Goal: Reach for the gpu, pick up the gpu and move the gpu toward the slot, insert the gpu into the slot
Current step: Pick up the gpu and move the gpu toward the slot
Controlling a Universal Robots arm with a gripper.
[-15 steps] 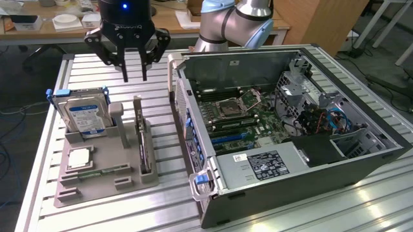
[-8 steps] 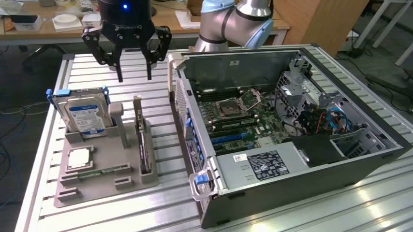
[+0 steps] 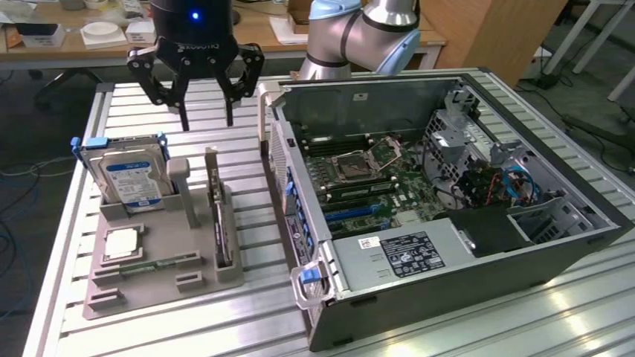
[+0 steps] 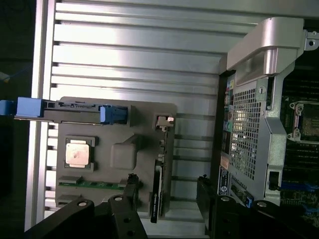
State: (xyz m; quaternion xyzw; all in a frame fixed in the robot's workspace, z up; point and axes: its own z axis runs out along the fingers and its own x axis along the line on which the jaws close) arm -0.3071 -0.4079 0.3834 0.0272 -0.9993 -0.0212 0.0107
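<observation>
- Outwardly, in the exterior view, a ribbed metal table [image 3: 198,327] stands in a workshop, with a wooden desk [image 3: 59,53] behind it.
- One grey holder [image 3: 149,281] carries one hard drive [image 3: 129,175], one processor [image 3: 119,244], one memory stick [image 3: 159,262] and one gpu [image 3: 220,223].
- One open computer case [image 3: 447,256] lies to the exterior view's right of the holder.
- The gpu is a thin dark card standing on edge in the holder, its silver bracket at the far end.
- The gripper [image 3: 204,105] hovers above the holder, fingers spread wide, holding nothing.
- In the wrist view, the table [image 4: 124,50], the holder [image 4: 124,149], the hard drive [image 4: 70,107], the processor [image 4: 78,153], the memory stick [image 4: 94,184] and the computer case [image 4: 249,134] show from above.
- The gpu [image 4: 156,194] sits edge-on between the gripper's [image 4: 167,199] wide black fingers.
</observation>
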